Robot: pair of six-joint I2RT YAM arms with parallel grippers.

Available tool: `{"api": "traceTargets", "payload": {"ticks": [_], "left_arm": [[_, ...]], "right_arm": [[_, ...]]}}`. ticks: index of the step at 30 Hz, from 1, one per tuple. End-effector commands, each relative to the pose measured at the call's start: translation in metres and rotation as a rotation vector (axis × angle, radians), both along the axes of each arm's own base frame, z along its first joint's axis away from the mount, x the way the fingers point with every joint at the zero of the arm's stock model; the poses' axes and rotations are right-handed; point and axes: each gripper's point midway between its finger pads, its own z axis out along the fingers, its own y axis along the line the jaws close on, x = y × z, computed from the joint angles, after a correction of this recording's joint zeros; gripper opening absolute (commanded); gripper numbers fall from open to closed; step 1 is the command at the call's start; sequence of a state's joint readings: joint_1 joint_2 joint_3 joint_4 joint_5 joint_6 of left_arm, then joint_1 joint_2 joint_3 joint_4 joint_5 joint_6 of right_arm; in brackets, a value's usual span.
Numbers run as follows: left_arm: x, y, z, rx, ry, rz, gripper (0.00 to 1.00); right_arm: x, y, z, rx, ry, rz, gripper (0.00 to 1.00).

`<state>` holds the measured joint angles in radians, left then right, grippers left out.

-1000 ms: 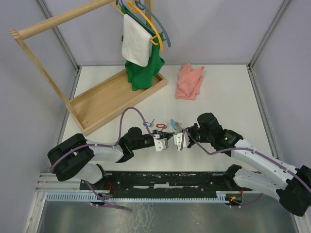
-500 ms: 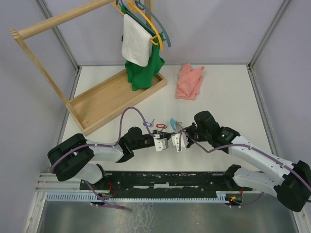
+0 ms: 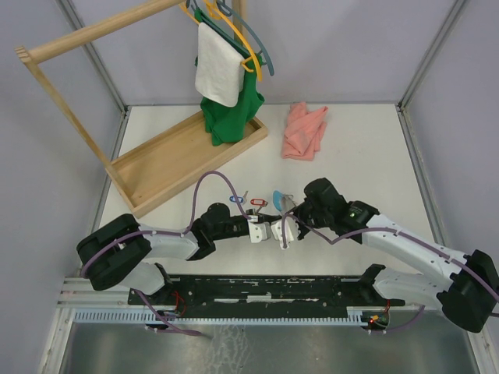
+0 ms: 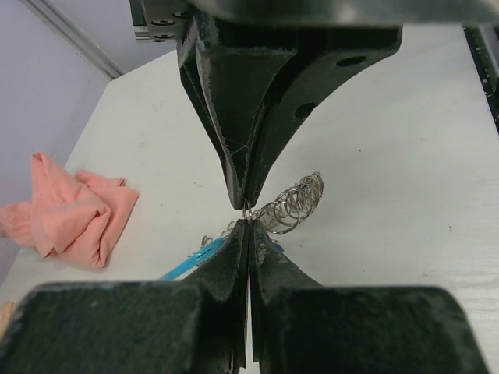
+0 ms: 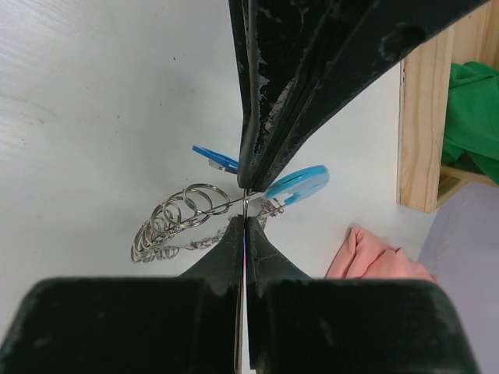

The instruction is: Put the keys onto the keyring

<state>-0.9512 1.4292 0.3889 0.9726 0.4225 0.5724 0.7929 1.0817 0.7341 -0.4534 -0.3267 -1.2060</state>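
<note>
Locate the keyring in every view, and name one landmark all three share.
Top external: keyring at mid-table, just ahead of the arms.
Left wrist: keyring near centre, its coil reaching right.
Right wrist: keyring left of centre, at mid-height.
Shared landmark: pink cloth.

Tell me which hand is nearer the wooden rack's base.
Left, narrowly. Seen from above, the left hand is below and right of the rack's base; the right hand faces it tip to tip, even farther right.
</note>
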Motion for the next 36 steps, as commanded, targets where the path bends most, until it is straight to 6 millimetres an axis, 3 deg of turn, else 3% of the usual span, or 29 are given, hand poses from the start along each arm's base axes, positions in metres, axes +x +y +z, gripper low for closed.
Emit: {"api": "traceTargets", "payload": {"ticks": [1,16,24,36], "left_arm": [[-0.004,-0.016,0.035,-0.103,-0.001,-0.054,0.03],[-0.004,-0.008,0.032,-0.106,0.007,-0.021,0.03],[-0.005,0.000,0.040,-0.140,0.040,-0.002,0.21],[-0.006,0.019,0.034,-0.153,0.150,-0.019,0.30]], "right_arm": [[0.001,0.023,0.027,0.063,-0.060,0.076,0.01],[0.004,0.008,0.027,0.055,-0.069,-0.002,0.01],[0.001,0.005,0.024,0.046,-0.063,0.004,0.01],[0.000,0.004,0.024,0.051,-0.066,0.004,0.01]]}}
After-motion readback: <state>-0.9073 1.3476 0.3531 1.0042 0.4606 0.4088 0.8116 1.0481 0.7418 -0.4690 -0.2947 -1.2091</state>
